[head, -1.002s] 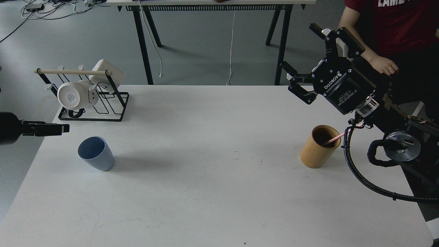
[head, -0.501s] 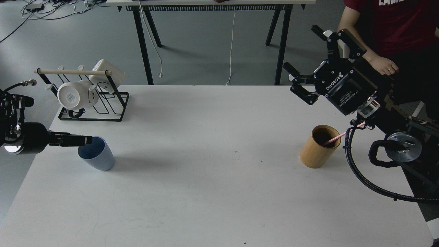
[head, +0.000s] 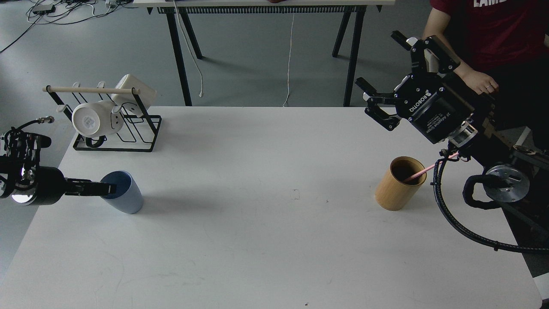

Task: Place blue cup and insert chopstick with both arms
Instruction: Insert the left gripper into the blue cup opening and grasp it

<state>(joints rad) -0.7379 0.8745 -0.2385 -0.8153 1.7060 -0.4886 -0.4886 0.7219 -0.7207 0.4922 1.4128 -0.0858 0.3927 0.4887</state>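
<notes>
Now that the left tool (head: 109, 189) has slid in to the blue cup (head: 122, 191) at the worktop's (head: 257, 240) left, its jaws unreadable edge-on, grasping looks imminent; the right tool (head: 388, 81) hangs wide, the pink chopstick (head: 422, 171) waiting in the bamboo holder (head: 396, 184).

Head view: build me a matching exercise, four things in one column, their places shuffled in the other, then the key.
Things:
1. blue cup
2. chopstick
3. white mug
4. right gripper

Places:
A. hung on the wire rack
B. above the table's far right corner
C. leaning in the bamboo holder
D. at the left gripper's tip

Pairs: 1-D, 2-C, 3-A, 4-B
</notes>
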